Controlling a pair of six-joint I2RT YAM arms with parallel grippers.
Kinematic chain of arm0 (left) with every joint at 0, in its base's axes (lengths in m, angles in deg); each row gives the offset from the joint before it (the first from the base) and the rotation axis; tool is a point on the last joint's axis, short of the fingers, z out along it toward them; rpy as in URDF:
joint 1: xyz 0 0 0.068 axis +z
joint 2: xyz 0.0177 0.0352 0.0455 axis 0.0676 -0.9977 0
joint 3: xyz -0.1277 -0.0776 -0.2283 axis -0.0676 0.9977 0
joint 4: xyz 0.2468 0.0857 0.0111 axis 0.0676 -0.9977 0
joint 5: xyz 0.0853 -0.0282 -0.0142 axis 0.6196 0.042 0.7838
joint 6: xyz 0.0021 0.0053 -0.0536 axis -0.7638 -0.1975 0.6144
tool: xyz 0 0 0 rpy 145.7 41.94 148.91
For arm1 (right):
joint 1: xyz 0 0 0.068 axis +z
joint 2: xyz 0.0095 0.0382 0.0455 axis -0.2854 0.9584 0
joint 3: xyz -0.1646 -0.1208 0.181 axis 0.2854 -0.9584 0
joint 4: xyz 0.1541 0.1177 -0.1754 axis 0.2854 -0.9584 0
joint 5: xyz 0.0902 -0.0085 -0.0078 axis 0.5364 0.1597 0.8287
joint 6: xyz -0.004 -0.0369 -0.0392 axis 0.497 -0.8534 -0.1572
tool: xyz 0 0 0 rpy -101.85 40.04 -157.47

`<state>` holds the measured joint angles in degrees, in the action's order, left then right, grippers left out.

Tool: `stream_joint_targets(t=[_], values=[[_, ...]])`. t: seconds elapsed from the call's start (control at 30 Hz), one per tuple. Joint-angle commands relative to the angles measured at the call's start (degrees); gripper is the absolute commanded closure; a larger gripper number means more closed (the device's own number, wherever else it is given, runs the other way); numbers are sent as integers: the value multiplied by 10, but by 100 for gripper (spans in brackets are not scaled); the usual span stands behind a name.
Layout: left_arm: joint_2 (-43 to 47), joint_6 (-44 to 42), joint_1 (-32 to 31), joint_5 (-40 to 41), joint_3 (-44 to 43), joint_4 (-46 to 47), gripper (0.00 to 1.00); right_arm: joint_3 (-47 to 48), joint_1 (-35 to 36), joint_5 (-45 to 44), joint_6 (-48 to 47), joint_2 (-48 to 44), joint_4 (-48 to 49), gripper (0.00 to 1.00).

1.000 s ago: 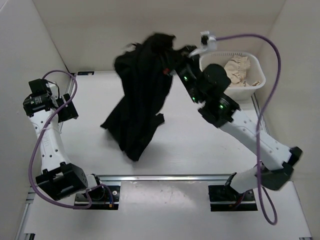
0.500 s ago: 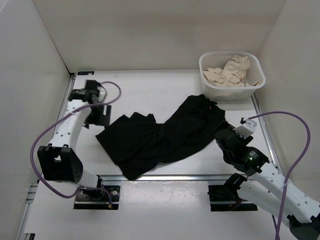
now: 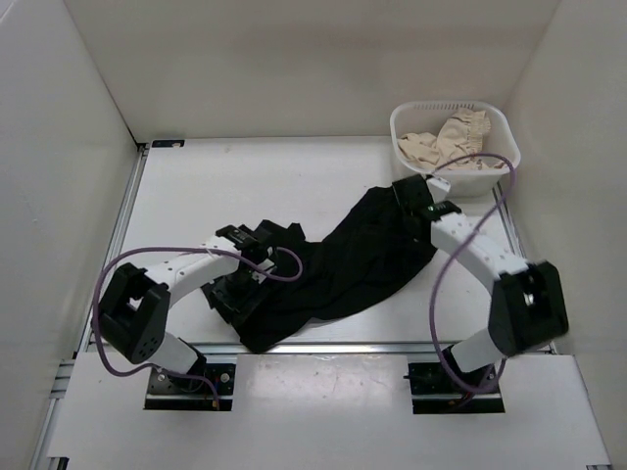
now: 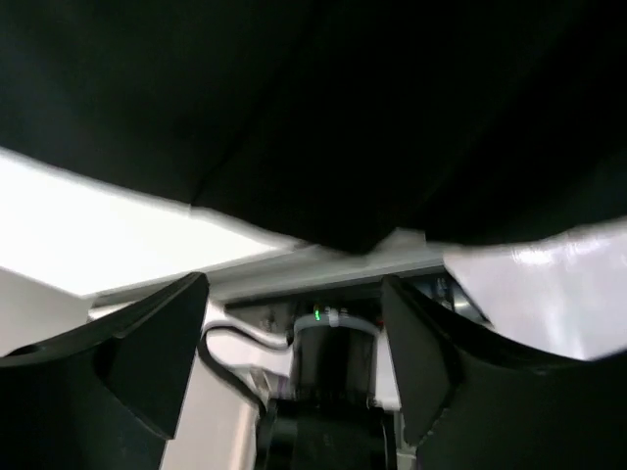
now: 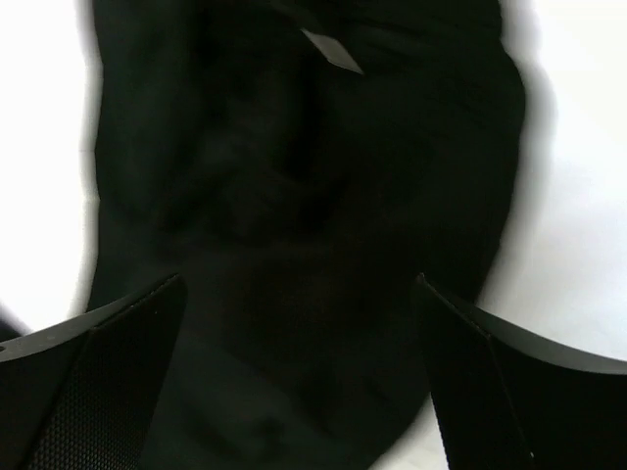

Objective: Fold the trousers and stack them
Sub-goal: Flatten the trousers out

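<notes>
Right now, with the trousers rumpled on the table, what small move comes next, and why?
Probably lower the right gripper and close its jaws on the labelled end of the trousers: it and the left gripper stand open over the cloth, nothing held, no fold started.

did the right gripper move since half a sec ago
Yes. The right gripper moved up the view, toward the basket, and is now open over the far end of the trousers.

Both wrist views crop the blurred black trousers (image 5: 294,245).
</notes>
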<state>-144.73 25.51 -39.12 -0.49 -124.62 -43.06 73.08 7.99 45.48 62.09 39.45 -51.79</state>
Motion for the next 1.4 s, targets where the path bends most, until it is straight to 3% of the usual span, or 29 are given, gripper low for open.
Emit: stream_joint_targets(t=[0.0,0.07,0.17,0.27,0.33,0.37,0.47,0.5,0.6,0.67,0.77,0.87,0.93,1.0,1.03,1.07,1.1,1.17,1.23,1.37], values=[[-22,0,-13,37,36,71,19,108,-20,164,-66,101,8,1],[-29,0,9,101,58,140,22,151,-25,216,-71,156,3,1],[-42,0,48,109,71,190,30,185,-25,261,-65,214,-2,7],[-67,0,77,109,71,222,53,209,-25,283,-54,245,-61,19],[-79,0,88,82,78,242,68,201,-25,271,-48,245,-77,19],[-85,0,97,71,78,247,86,195,-25,264,-48,239,-83,27],[-96,0,110,50,85,257,86,190,-25,251,-28,223,-120,49],[-102,0,120,43,85,257,86,190,-25,246,-21,217,-120,67],[-110,0,155,52,61,278,86,170,-25,221,-21,178,-131,93],[-129,0,197,83,22,283,86,158,-25,183,-39,137,-139,100],[-171,0,263,108,-53,283,86,106,-25,156,-53,66,-155,100],[-232,0,306,122,-208,244,86,31,-36,145,-32,-14,-194,100],[-281,0,311,112,-372,194,86,-43,-44,153,-20,-81,-183,100],[-321,0,311,112,-423,173,78,-110,-51,182,-20,-134,-155,98],[-330,0,311,125,-451,167,67,-124,-57,198,-20,-145,-143,83],[-330,0,311,130,-459,145,56,-132,-57,227,-20,-151,-136,58],[-324,0,311,130,-460,134,42,-132,-62,228,-25,-157,-136,19],[-287,0,323,106,-410,127,28,-132,-62,206,-10,-170,-156,10],[-217,0,351,65,-340,127,11,-137,-69,183,12,-199,-146,8],[-139,0,407,-28,-261,121,6,-161,-75,200,39,-212,-26,12]])
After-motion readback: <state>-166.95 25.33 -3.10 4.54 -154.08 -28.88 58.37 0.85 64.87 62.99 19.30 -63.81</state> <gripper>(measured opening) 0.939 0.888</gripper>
